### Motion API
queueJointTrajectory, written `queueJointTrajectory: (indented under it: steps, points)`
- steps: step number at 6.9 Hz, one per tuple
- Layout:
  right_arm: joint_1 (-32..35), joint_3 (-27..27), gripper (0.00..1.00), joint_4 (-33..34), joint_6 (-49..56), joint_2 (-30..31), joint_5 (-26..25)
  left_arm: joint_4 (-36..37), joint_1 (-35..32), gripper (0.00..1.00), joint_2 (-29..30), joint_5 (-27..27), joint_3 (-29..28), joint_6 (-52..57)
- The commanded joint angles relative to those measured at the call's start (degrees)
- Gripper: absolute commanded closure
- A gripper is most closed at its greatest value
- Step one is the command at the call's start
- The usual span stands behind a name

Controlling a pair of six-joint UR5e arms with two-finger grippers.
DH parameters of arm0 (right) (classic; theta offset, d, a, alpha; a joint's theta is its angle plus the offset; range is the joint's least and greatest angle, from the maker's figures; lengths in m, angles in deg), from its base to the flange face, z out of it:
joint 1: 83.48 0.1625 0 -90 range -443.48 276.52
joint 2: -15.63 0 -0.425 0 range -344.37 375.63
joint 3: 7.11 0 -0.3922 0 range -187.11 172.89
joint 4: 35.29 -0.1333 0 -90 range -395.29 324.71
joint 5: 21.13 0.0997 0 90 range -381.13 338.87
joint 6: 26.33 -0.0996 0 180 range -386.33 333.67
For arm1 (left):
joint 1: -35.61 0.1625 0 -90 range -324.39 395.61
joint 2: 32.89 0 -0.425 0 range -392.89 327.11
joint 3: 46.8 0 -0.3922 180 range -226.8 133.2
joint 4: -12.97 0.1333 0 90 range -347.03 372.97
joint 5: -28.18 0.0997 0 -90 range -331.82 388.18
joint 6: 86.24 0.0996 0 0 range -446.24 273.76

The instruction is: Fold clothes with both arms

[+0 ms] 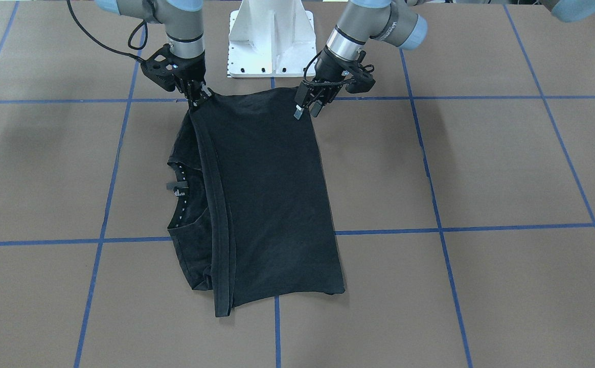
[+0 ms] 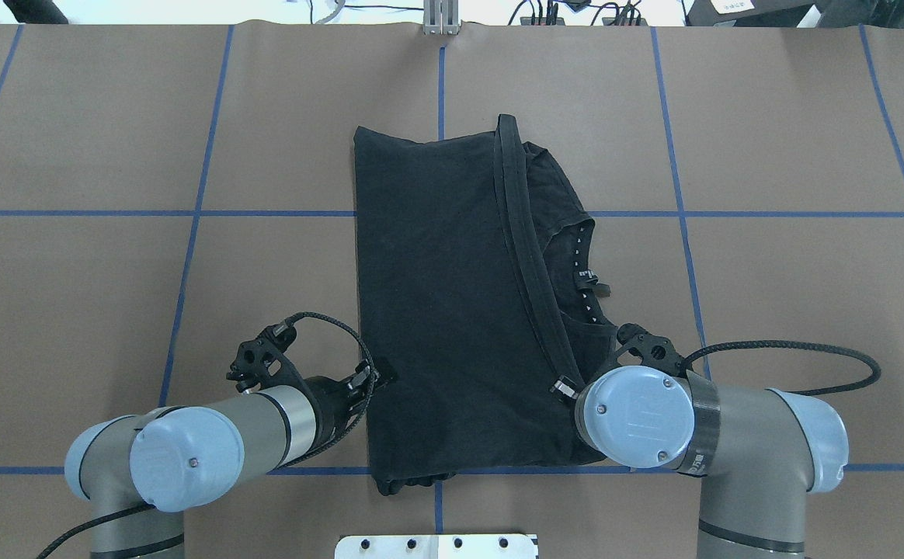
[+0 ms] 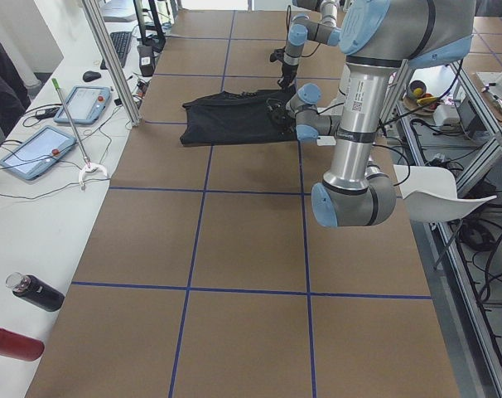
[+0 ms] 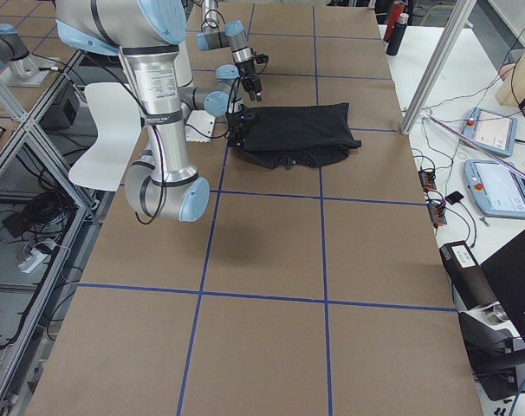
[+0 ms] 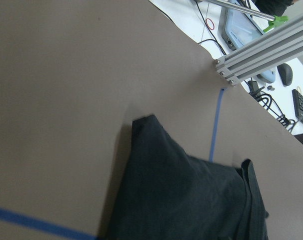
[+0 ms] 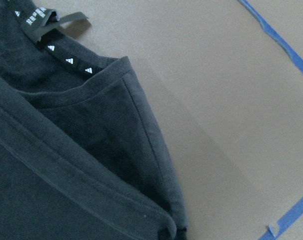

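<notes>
My black T-shirt [image 1: 272, 204] lies flat in the middle of the surface [image 1: 481, 168], already folded into a long shape. Its hem band [image 1: 221, 214] lies just beside the neck hole, so I think the bottom half is laid over the top half. The picture on the chest does not show, only plain black.

My two hands are at the two corners closest to my base. My right hand [image 1: 199, 98] looks pinched on the corner where the hem band ends, with its fingers close together. My left hand [image 1: 307, 109] is mostly open. One finger sits over the cloth edge and one over the bare surface, so it holds nothing. I think I hold the corners this way so both hands can lift one edge together and keep the fold straight.

The view from across the surface shows the fingers of both hands. From above, the blue cap [image 2: 634, 415] on my right wrist hides most of that hand. My right wrist camera shows the neck tag [image 6: 41, 22] up close. My left wrist camera shows the far corner [image 5: 141, 122] of the shirt and none of my fingers. Both side views show two bottles [image 3: 23, 315] at the edge
</notes>
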Motion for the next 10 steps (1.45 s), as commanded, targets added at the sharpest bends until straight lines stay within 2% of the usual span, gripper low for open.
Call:
queueJointTrajectory:
  steps: [1,6,7,8,9,10]
  points:
    - [-1.3,-0.1,1.00,0.0,-0.2,0.0,0.0,6.3,1.2,0.32,-0.1,-2.7,2.3,-1.4]
    - [-1.6,0.0,1.00,0.0,-0.3,0.0,-0.2,6.7,7.7,0.37,-0.9,-2.5,1.8,-5.9]
    - [-1.6,0.1,1.00,0.0,-0.3,0.0,-0.2,6.7,8.0,0.42,-0.8,-2.5,1.7,-6.4]
    - [-1.6,0.1,1.00,0.0,-0.3,0.1,-0.3,6.7,7.9,0.54,-0.6,-2.5,1.7,-6.6]
    - [-1.6,0.1,1.00,0.0,-0.3,0.1,-0.3,6.8,7.9,0.96,-0.2,-2.5,1.7,-7.5]
    - [-1.6,0.1,1.00,0.0,-0.3,0.2,-0.3,6.7,7.9,1.00,-0.7,-2.5,1.7,-7.5]
